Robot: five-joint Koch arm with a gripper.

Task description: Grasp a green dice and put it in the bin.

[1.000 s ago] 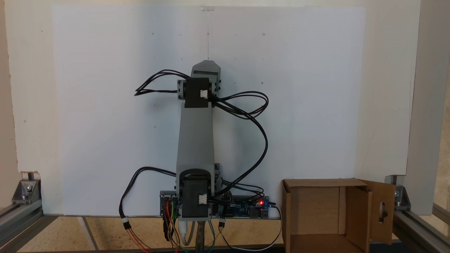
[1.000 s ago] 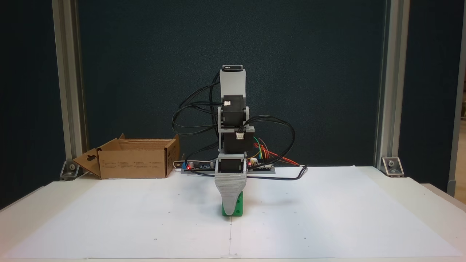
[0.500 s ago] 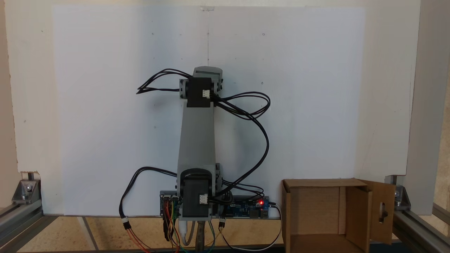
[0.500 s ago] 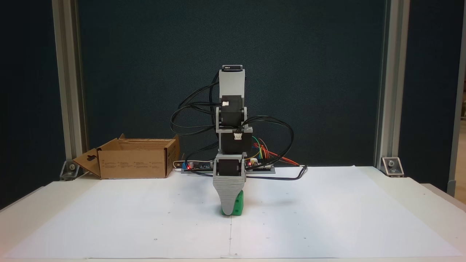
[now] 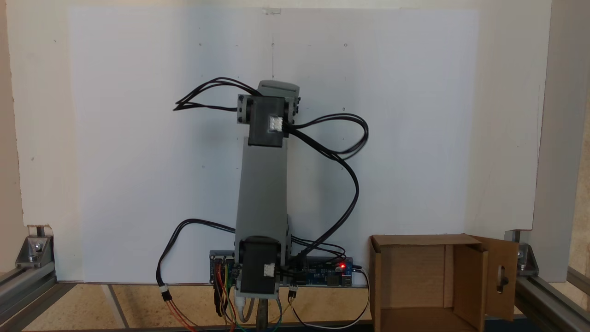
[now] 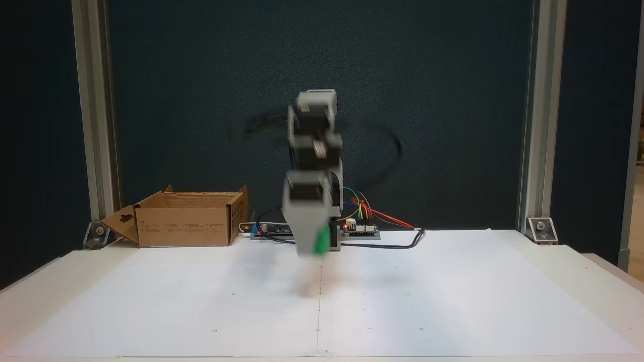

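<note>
1. Jaws (image 6: 313,246): in a fixed view from the front they appear as a blurred grey wedge hanging clear above the white sheet (image 6: 453,301) that covers the desk (image 6: 30,296). A green patch sits at the wedge's lower right edge, off the sheet, so the jaws are judged to be clenched on the green dice (image 6: 319,245); the blur hides the contact faces themselves.

2. Green dice: at the tip of the jaws and lifted off the desk, with a faint shadow on the sheet below. Its pips and tilt cannot be read. It is roughly a cube, so no long axis matters for the carry.

3. Bin (image 6: 187,220): an open brown cardboard box standing at the rear of the desk, well apart from the jaws, to their left and farther back in this front view. In a fixed view from above, the bin (image 5: 417,281) lies to the right of the arm (image 5: 262,184) and beside its base.

4. Slotted flap (image 6: 118,223): it splays outward on the side of the bin away from the jaws; the near wall stands between the jaws and the opening.

5. Step in hand (judgement): the dice is grasped and raised; the carry is not yet done. The coming move turns on swinging sideways toward the bin while keeping the dice above the rim.

6. Risk (judgement): a loose pinch on a smooth cube may slip during a fast swing.
</note>
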